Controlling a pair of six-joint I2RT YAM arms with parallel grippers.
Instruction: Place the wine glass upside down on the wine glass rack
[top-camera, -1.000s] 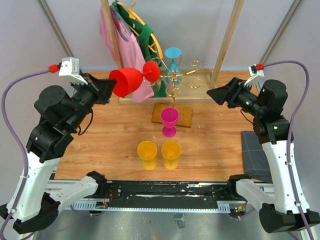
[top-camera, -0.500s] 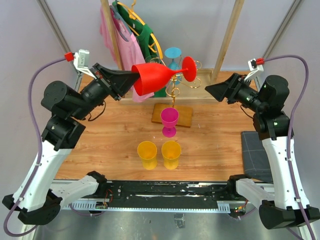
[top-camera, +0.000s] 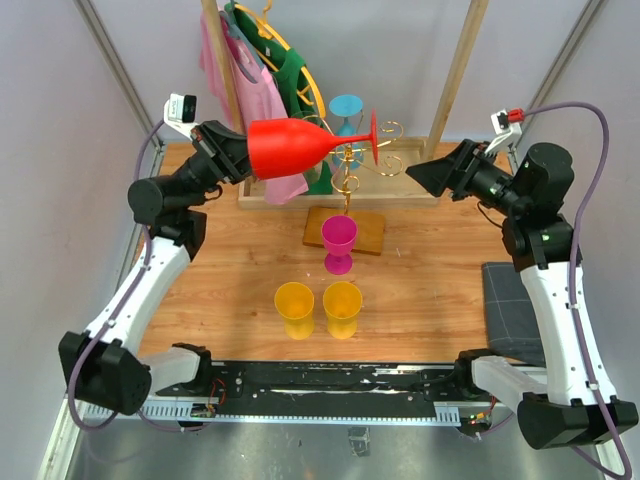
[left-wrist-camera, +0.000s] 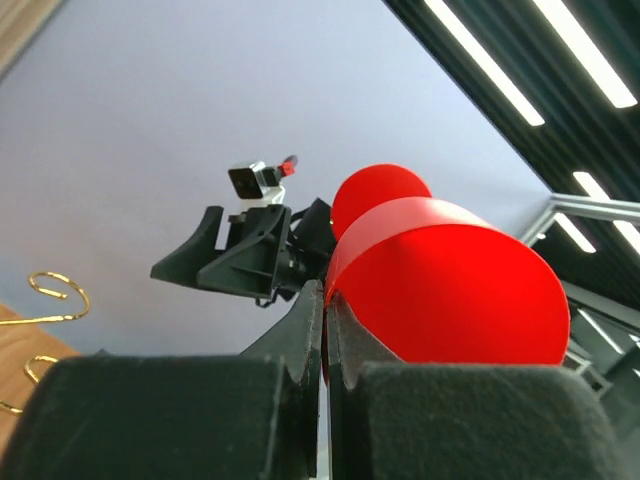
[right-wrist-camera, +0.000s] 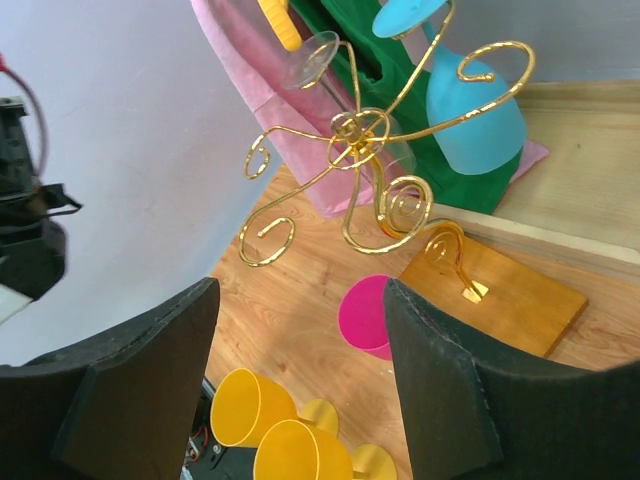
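My left gripper (top-camera: 236, 156) is shut on the rim of a red wine glass (top-camera: 290, 148), held level in the air. The glass's foot (top-camera: 373, 140) points right and stands next to the top of the gold wine glass rack (top-camera: 348, 165). In the left wrist view the fingertips (left-wrist-camera: 310, 310) pinch the red rim (left-wrist-camera: 450, 290). A blue glass (top-camera: 346, 108) hangs upside down on the rack's far side. My right gripper (top-camera: 430, 176) is open and empty, just right of the rack. Its view shows the curled arms (right-wrist-camera: 358, 135) and the wooden base (right-wrist-camera: 510, 290).
A magenta glass (top-camera: 338, 243) stands upright in front of the rack base. Two yellow glasses (top-camera: 294, 308) (top-camera: 342, 308) stand nearer me. A wooden clothes rail with pink and green garments (top-camera: 270, 80) is behind the rack. A grey mat (top-camera: 505, 305) lies at the right edge.
My left arm has carried the red glass right and up to the rack top and turned it so that its foot faces right. The right gripper has shifted slightly, still open.
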